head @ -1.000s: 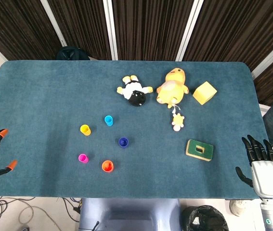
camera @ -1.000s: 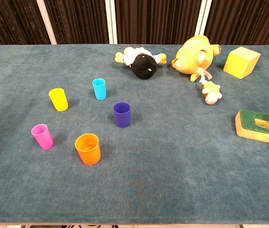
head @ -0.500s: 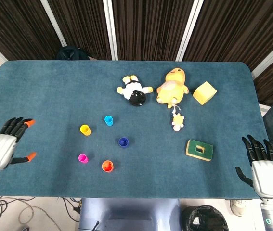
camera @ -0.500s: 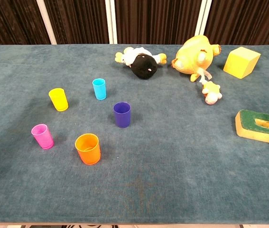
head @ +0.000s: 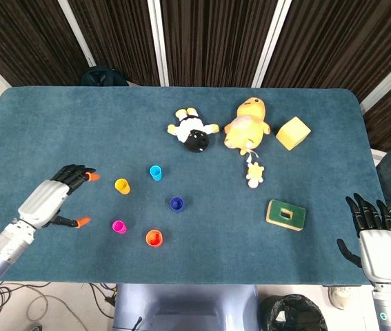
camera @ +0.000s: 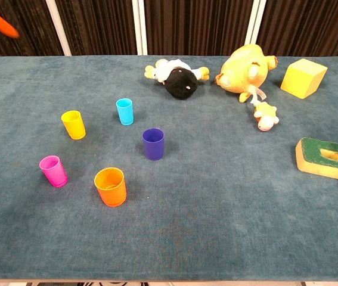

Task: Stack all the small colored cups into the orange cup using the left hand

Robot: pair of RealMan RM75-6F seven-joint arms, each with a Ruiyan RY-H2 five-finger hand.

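Observation:
The orange cup (head: 154, 238) (camera: 110, 186) stands upright near the table's front. Around it stand the pink cup (head: 118, 227) (camera: 53, 171), the yellow cup (head: 122, 186) (camera: 73, 124), the light blue cup (head: 156, 172) (camera: 124, 111) and the dark blue cup (head: 176, 203) (camera: 153, 143), all apart from each other. My left hand (head: 52, 198) hovers open over the table, left of the yellow and pink cups, holding nothing; only an orange fingertip (camera: 0, 24) shows in the chest view. My right hand (head: 373, 238) stays open at the table's right front corner.
At the back lie a black-and-white plush (head: 194, 132), a yellow plush duck (head: 247, 125) with a small duckling (head: 254, 174), and a yellow block (head: 292, 132). A green-topped block (head: 285, 214) lies at the right.
My left hand has moved in from the table's left edge toward the yellow and pink cups, fingers still apart. The cups and my right hand have not moved.

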